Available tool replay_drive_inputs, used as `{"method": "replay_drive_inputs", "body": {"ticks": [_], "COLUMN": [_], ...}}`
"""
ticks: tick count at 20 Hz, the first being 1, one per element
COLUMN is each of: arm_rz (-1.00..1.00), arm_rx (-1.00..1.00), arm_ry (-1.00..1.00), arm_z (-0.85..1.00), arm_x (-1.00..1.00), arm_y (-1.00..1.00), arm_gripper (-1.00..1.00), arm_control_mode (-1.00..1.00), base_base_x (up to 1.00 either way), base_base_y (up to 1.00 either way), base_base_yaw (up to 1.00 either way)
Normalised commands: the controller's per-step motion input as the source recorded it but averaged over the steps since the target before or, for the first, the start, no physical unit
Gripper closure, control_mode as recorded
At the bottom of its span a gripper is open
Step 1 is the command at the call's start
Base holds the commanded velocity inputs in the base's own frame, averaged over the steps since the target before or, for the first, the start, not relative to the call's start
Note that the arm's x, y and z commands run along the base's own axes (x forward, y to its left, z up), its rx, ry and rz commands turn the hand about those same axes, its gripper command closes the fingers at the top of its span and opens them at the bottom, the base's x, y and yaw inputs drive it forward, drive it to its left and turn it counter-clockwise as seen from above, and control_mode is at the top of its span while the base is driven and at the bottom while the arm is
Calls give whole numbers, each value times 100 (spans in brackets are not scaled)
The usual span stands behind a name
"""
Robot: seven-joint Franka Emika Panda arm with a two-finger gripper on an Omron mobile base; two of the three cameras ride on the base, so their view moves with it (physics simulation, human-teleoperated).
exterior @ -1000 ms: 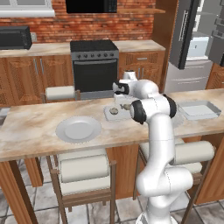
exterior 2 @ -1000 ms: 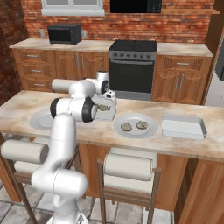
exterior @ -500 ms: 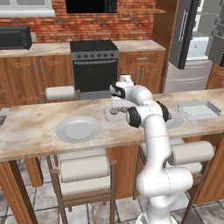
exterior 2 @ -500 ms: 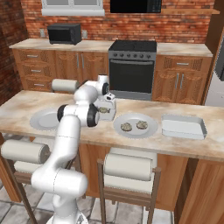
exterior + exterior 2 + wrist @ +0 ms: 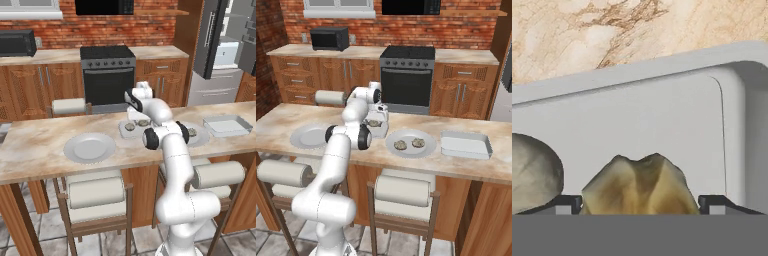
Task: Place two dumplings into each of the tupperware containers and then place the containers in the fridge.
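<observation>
Hand [image 5: 640,202] low over the nearer tupperware container [image 5: 125,131] on the marble worktop [image 5: 40,150]. A tan dumpling [image 5: 640,185] lies between the two fingertips [image 5: 564,202], gripped by them; second dumpling [image 5: 534,172] just beside it, away from the tray's rounded corner. Judged: this tray has its two once the fingers release the gripped one.

Round plate [image 5: 428,149] in the middle of the worktop carries the other two dumplings [image 5: 400,145], side by side, within easy reach of the arm. Second tupperware container [image 5: 466,145] sits beyond that plate, with nothing in it. Another round plate [image 5: 90,148] on the far side of the arm, bare.

Fridge [image 5: 210,40] behind, door standing open, white interior and pale drawer showing, ready to take the trays. Nothing in it yet from this task.
</observation>
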Motion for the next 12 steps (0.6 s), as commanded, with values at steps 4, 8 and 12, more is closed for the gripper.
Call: {"method": "replay_drive_inputs", "body": {"ticks": [4, 8, 12], "arm_rz": [-8, -7, -7], "arm_rx": [0, 0, 0], "arm_ry": [0, 1, 0], "arm_z": [6, 7, 44], "arm_x": [-94, -77, -96], "arm_y": [0, 0, 0], "arm_gripper": [-100, -100, -100], "arm_control_mode": [-100, -100, -100], "base_base_x": [0, 0, 0], "base_base_y": [0, 0, 0], "base_base_yaw": [0, 0, 0]}}
